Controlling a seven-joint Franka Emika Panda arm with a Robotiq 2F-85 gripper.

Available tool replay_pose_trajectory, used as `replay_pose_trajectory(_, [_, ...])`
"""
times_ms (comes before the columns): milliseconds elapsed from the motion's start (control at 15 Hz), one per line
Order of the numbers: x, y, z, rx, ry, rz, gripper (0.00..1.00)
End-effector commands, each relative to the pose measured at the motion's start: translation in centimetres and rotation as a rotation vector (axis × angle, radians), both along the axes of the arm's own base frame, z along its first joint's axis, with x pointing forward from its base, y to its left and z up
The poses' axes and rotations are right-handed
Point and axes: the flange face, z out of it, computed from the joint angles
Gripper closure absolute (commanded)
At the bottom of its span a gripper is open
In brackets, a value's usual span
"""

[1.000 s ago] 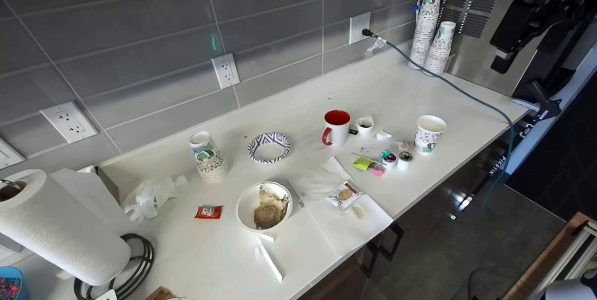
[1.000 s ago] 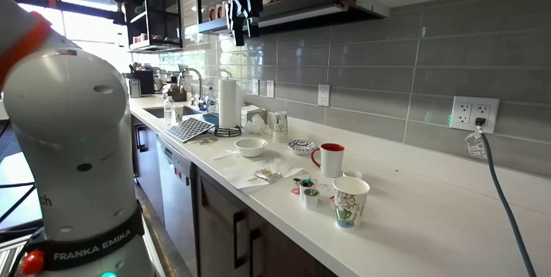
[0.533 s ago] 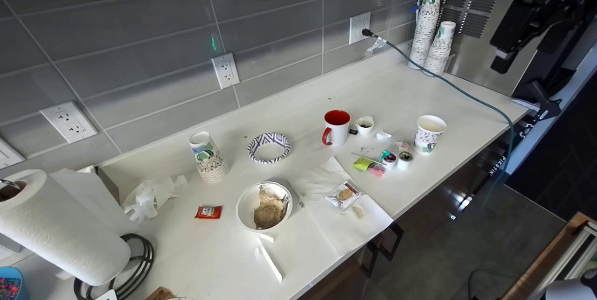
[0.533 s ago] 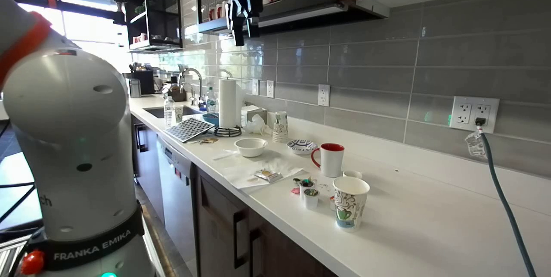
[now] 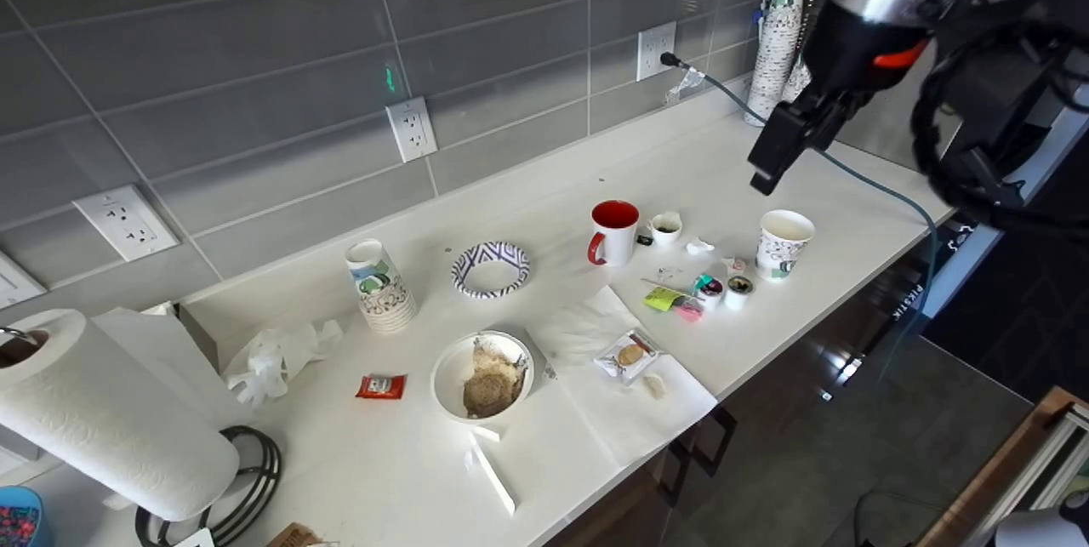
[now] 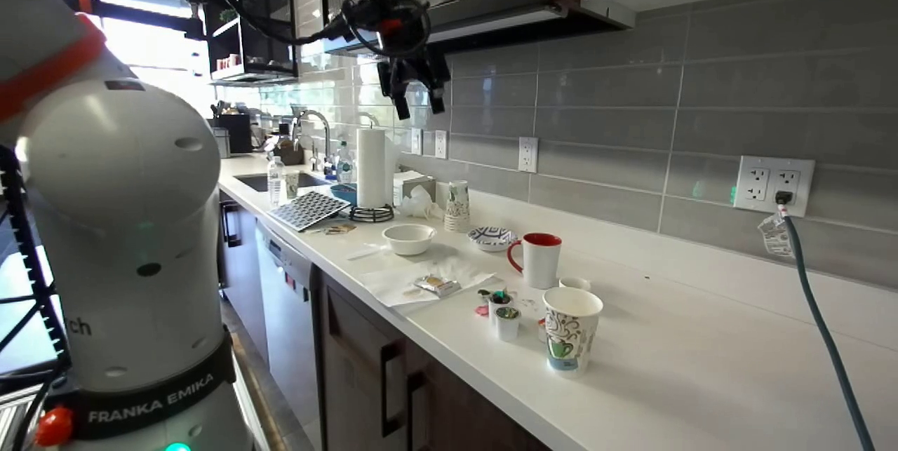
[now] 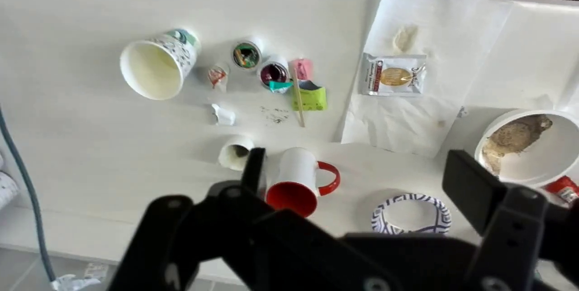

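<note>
My gripper (image 6: 420, 109) hangs in the air well above the counter, its fingers spread and nothing between them. From the wrist view, a white mug (image 7: 296, 169) with red inside and red handle shows near one finger, far below. Beyond the gap lies a patterned paper bowl (image 7: 411, 198), partly hidden by the gripper body. A white bowl (image 7: 533, 146) with brownish contents sits past the opposite finger. Also in that view are a tall paper cup (image 7: 158, 67), two small pods (image 7: 246, 54), a small white cup (image 7: 236, 153) and a wrapped snack (image 7: 394, 75) on a napkin (image 7: 443, 24).
Stacked paper cups (image 5: 380, 287), a red packet (image 5: 380, 387) and a paper towel roll (image 5: 111, 411) stand along the counter. A green cord (image 5: 868, 185) runs from the wall outlet over the counter edge. A shelf (image 6: 491, 12) hangs at the back, close to the arm.
My gripper has come down and inward over the counter, turning to point more downward. In an exterior view it has shifted left from the upper right corner. Objects on the counter have stayed put.
</note>
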Motion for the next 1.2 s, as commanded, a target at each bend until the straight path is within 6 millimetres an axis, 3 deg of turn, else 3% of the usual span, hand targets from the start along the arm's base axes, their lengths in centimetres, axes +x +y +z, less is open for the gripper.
replay_pose_trajectory(0, [3.3,2.2,-5.4,0.048,-0.016,0.12,0.0])
replay_pose_trajectory(267, [7.9,3.3,-11.0,0.143,-0.04,0.215,0.0])
replay_pose_trajectory(600, [13.5,5.8,-18.2,0.19,0.092,0.331,0.0])
replay_pose_trajectory(867, [16.4,7.8,-22.1,0.205,0.244,0.387,0.0])
replay_pose_trajectory(1133, [17.9,8.5,-25.1,0.221,0.376,0.394,0.0])
